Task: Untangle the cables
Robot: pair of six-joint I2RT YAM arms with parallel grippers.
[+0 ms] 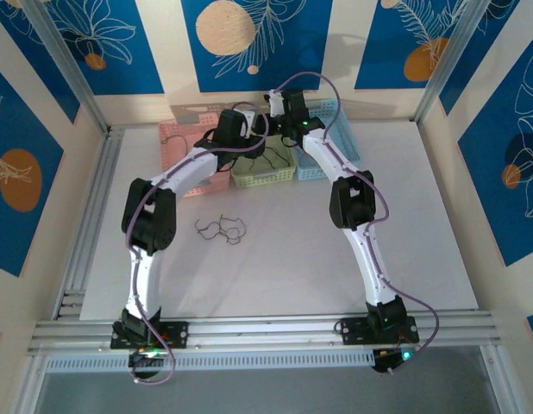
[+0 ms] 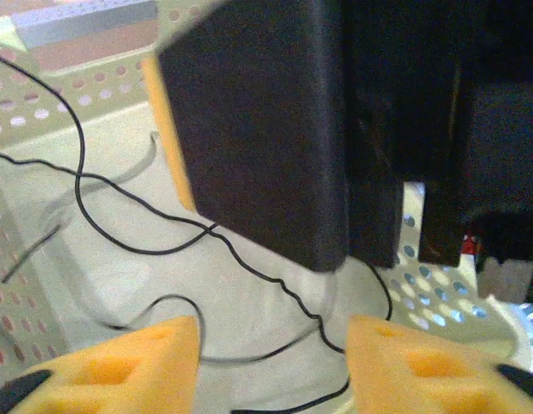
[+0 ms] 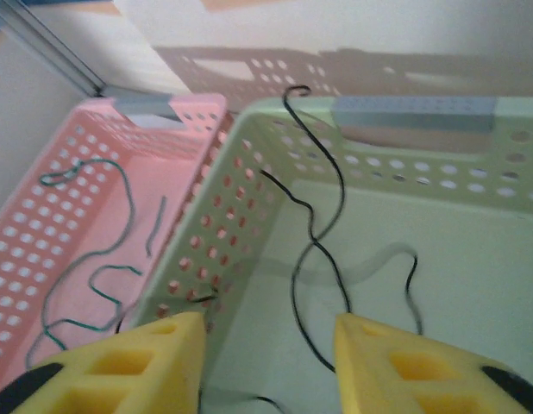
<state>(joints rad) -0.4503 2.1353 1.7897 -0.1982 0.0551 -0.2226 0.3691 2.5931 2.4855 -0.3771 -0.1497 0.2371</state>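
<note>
Far edge, from the left: pink basket holding a green cable, green basket strewn with black cable. Over the green one, left gripper and right gripper, fingers apart, nothing clamped. Nearer, on open white table, loose cables clear of both arms.

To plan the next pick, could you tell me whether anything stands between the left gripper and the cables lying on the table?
Only the near wall of the green basket. The left gripper hangs low over that basket, and the cables lie on the white table in front of it.
</note>
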